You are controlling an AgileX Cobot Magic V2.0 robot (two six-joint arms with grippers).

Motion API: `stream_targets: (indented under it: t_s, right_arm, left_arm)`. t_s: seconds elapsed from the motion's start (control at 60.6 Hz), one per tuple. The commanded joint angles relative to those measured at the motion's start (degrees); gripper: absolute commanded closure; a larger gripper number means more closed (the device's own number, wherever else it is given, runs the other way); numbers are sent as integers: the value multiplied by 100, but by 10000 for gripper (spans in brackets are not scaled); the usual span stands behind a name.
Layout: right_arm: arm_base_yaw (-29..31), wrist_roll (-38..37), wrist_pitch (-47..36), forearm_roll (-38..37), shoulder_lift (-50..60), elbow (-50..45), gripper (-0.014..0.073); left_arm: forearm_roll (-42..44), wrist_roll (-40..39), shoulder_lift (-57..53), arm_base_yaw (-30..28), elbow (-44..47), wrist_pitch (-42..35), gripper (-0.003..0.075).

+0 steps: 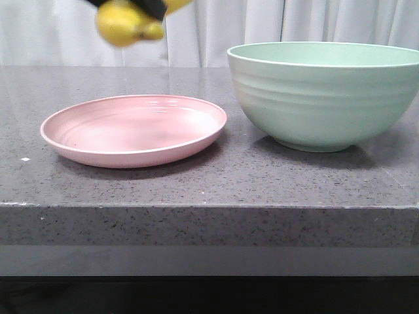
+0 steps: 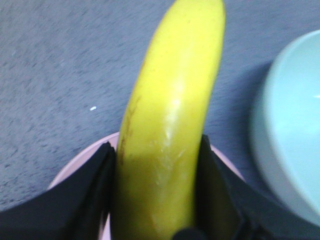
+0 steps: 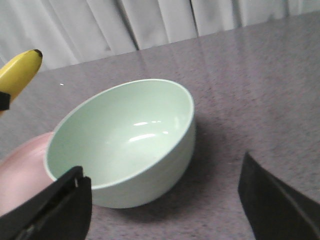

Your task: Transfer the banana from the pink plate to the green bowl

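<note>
Banana: we see the banana (image 2: pixel 170 130) held up in the air, clear of the table, above the far left part of the pink plate (image 1: pixel 134 129); in the front view it shows as a blurred yellow shape at the top edge, partly cut off.
Left gripper: our left gripper (image 2: pixel 157 195) is clamped on the banana, one black finger (image 2: pixel 92 190) pressed to each side of the fruit, with the banana's free end sticking out past the fingertips.
Pink plate: it sits on the left of the grey speckled table (image 1: pixel 209 183), nothing lying in it that we can see.
Green bowl: the green bowl (image 1: pixel 324 91) stands upright on the right of the table, just beside the plate; whether their rims touch we cannot tell. Its inside, seen from our right wrist, holds nothing.
Right gripper: our right gripper (image 3: pixel 162 200) is spread wide with nothing between its fingers, hovering near the bowl on its right, near side.
Backdrop: a pale curtain (image 1: pixel 314 23) hangs behind the far edge of the table.
</note>
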State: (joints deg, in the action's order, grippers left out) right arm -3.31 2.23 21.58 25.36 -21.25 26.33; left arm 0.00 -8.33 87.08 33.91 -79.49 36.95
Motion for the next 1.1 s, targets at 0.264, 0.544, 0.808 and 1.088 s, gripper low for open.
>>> stream_targets:
  t_s: [0.264, 0.544, 0.808, 1.088]
  right_arm:
    - [-590, 1537, -139, 3395, -1847, 1236, -17]
    - [-1356, 3456, 59, 5708, -3216, 2043, -17]
    - [-1453, 4577, 887, 7110, -4265, 2598, -17]
    - [-1453, 4823, 1206, 7497, -4530, 2699, 186]
  left_arm:
    - [-51, 20, -960, 1292, -227, -126, 585]
    - [-73, 20, -965, 1641, -227, -126, 584]
    - [-73, 20, -965, 1641, -227, -126, 584]
    - [-73, 20, -965, 1641, -227, -85, 584]
